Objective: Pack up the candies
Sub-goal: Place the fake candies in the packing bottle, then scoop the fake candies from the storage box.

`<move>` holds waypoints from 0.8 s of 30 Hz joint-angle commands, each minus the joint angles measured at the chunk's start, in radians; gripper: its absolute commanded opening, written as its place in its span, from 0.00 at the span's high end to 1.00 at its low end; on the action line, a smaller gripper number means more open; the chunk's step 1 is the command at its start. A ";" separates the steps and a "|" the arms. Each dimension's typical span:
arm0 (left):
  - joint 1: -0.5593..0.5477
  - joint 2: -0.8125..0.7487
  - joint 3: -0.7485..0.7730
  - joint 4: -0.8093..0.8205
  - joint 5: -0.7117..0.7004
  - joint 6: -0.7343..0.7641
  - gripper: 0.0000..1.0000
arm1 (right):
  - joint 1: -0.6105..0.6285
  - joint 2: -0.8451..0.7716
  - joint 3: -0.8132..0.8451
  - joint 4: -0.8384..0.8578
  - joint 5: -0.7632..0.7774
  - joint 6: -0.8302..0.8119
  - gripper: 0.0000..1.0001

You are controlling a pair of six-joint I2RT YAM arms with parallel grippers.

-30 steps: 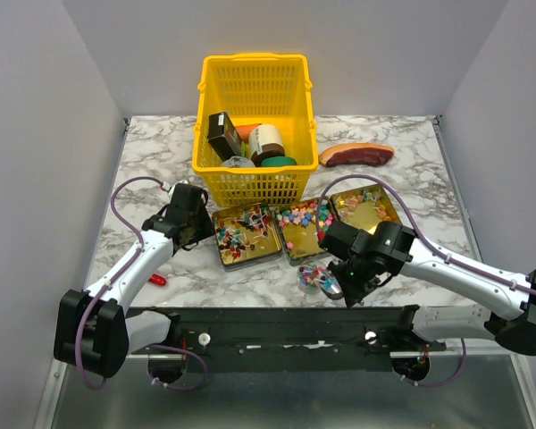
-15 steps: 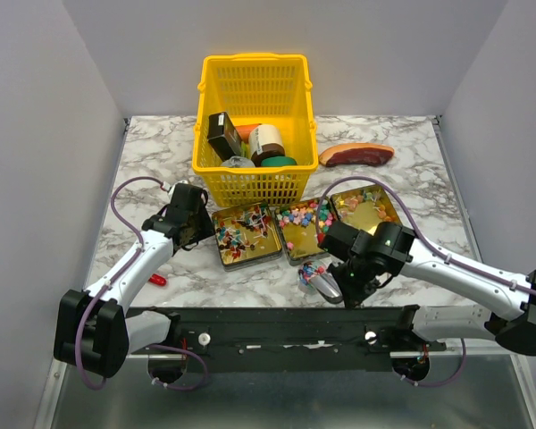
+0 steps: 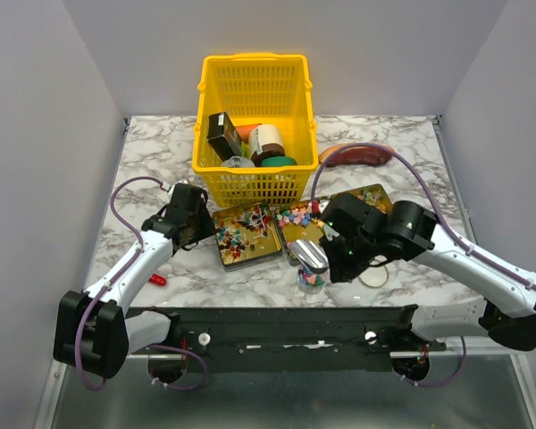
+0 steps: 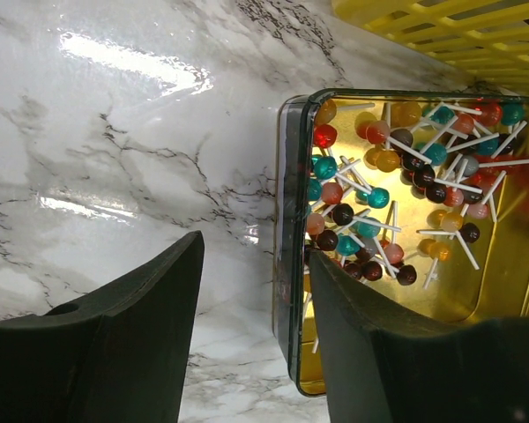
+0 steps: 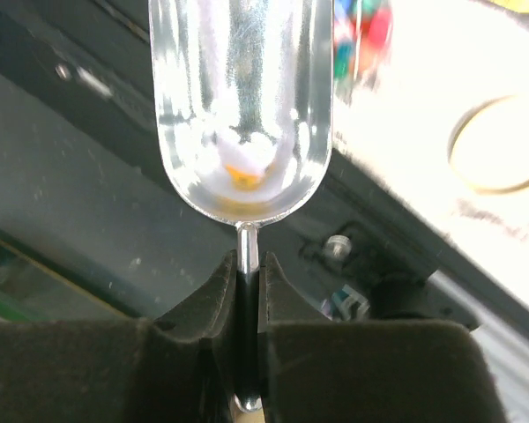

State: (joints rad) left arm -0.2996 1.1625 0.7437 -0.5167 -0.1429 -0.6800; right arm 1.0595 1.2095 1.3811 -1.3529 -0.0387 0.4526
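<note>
We are pinching the thin handle of the metal scoop (image 5: 242, 106) in our right gripper (image 5: 247, 269), its jaws drawn almost together on it. The bowl is carrying what looks like a single orange sweet (image 5: 242, 174).

The scoop is hovering on the near side of the yellow basket (image 3: 255, 107), close by a small clear cup of candies (image 3: 311, 280) standing on the marble. The lollipop tin (image 4: 286, 264) is sitting just in front of the basket, toward its left corner. Our left gripper (image 4: 257, 260) is standing wide and holding nothing, with its fingers straddling that tin's outer wall.

We are judging two risks. The handle is slim and smooth, so the scoop may be rolling in our pinch and tipping the sweet out short of a tin. A low sweep could also be knocking the cup away from the basket. If the left jaws close off-centre, they may be dragging or tilting the tin.
</note>
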 commanded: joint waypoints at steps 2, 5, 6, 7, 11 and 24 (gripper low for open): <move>0.016 -0.037 0.006 0.004 0.000 0.000 0.30 | 0.005 0.177 0.162 -0.057 0.086 -0.167 0.99; 0.025 -0.038 0.009 -0.003 0.003 0.005 0.23 | 0.005 0.296 0.223 -0.025 0.088 -0.256 0.99; 0.027 -0.040 0.011 -0.008 0.008 0.005 0.22 | 0.007 0.324 0.234 -0.017 0.120 -0.279 0.99; 0.028 -0.040 0.008 -0.009 0.009 0.005 0.22 | 0.005 0.352 0.251 -0.012 0.143 -0.299 0.99; 0.030 -0.049 -0.009 -0.008 0.048 -0.006 0.21 | 0.011 0.482 0.320 0.026 0.266 -0.409 0.99; 0.089 -0.024 -0.018 -0.048 0.086 -0.021 0.38 | 0.057 0.671 0.323 0.273 0.485 -0.741 0.99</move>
State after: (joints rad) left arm -0.2447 1.1316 0.7383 -0.5266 -0.0746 -0.6910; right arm 1.0943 1.8526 1.7023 -1.1866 0.3595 -0.1478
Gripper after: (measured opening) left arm 0.650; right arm 0.160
